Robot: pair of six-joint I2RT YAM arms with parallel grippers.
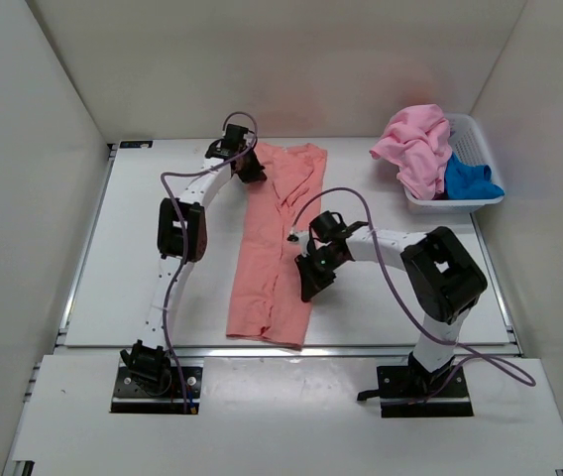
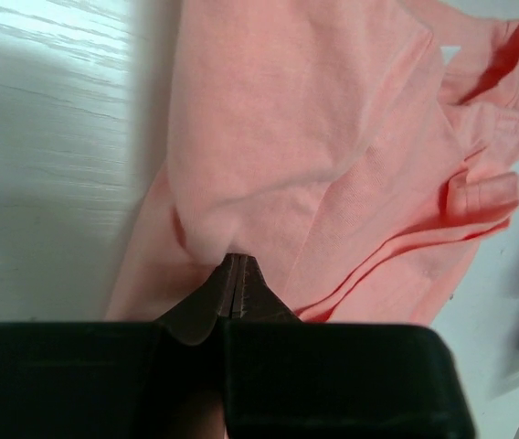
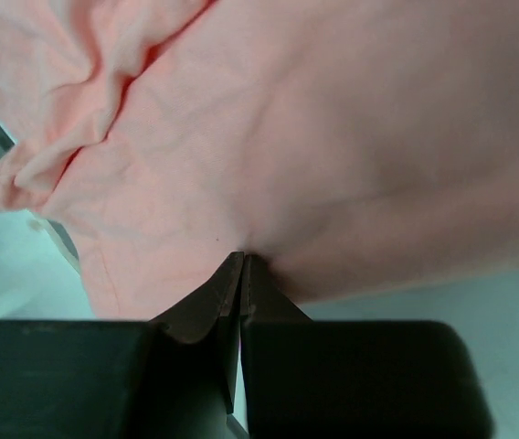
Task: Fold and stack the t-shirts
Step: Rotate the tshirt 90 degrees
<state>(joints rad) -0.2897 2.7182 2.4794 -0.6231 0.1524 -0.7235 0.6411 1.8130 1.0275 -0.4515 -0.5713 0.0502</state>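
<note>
My left claw grasps coral shirt at far end; my right claw grasps right edge. Purpose, likely: paired pinch for even fold.

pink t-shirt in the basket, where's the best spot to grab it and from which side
Best bet: pinch the raised crumpled hump of the pink t-shirt from above. It lies heaped, spilling over the left rim of the basket, so no flat edge is on offer; the blue t-shirt beside it crowds the right side.

The left arm and right arm share white links, black joints and looping purple cables.
</note>
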